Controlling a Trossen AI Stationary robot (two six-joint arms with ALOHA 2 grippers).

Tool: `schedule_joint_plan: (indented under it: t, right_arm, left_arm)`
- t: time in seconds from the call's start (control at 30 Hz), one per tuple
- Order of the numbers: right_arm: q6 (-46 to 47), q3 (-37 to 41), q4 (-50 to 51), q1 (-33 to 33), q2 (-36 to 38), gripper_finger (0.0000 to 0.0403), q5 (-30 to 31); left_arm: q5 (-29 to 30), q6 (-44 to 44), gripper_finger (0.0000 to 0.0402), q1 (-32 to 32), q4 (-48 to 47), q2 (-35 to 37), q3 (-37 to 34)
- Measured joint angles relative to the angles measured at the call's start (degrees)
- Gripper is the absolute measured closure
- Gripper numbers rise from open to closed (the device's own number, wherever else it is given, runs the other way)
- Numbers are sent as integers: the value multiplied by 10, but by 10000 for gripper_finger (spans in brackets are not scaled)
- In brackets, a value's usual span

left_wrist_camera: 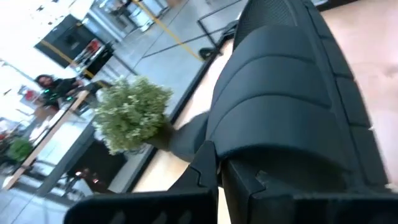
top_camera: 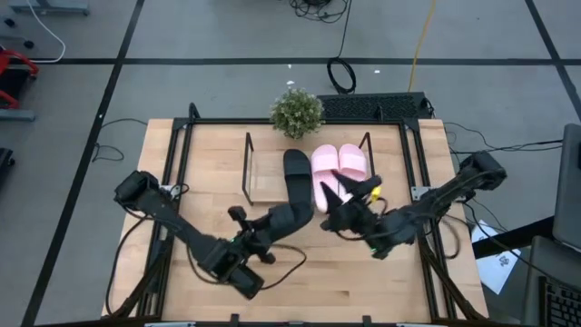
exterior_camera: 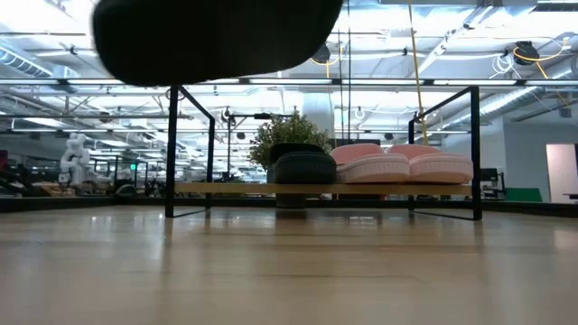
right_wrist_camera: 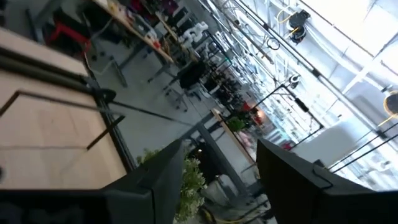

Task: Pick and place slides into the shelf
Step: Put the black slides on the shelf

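One black slide [top_camera: 296,169] and two pink slides [top_camera: 338,167] lie side by side on the shelf [top_camera: 259,186], a low wire-framed rack with a wood board at the table's far middle; they also show in the low view [exterior_camera: 302,168] [exterior_camera: 402,164]. My left gripper [top_camera: 270,229] is shut on a second black slide [top_camera: 296,216], held in the air just in front of the shelf; the slide shows dark at the top of the low view [exterior_camera: 208,36]. My right gripper [top_camera: 329,216] is open and empty, close to the right of the held slide. My left gripper holds the black slide by its near end [left_wrist_camera: 249,168], the fingers [left_wrist_camera: 205,171] coming level from the table's near left and lying along the slide. The slide is lifted clear of the table, and its open heel end points toward the shelf. The slide hides the contact itself.
A small potted plant [top_camera: 297,113] stands just behind the shelf. The shelf board has bare room left of the black slide [top_camera: 263,177]. Black rails [top_camera: 172,163] run along the table's edges. Bare wood lies at the table's near side [top_camera: 345,282].
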State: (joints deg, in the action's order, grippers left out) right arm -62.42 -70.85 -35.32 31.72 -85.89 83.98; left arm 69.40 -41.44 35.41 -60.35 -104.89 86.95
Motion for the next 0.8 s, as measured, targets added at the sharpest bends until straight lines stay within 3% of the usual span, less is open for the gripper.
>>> schedule_joint_plan:
  t: [0.2,0.43,0.8]
  right_arm:
    - [1,0,0,8,70,211,1]
    - [2,0,4,8,125,211,31]
    - [-30,0,16,8,140,211,31]
  left_arm:
    - [2,-5,401,-62,-60,0,23]
    - [1,-102,402,-132,-180,0,61]
    - [-78,-165,402,-250,-219,0,64]
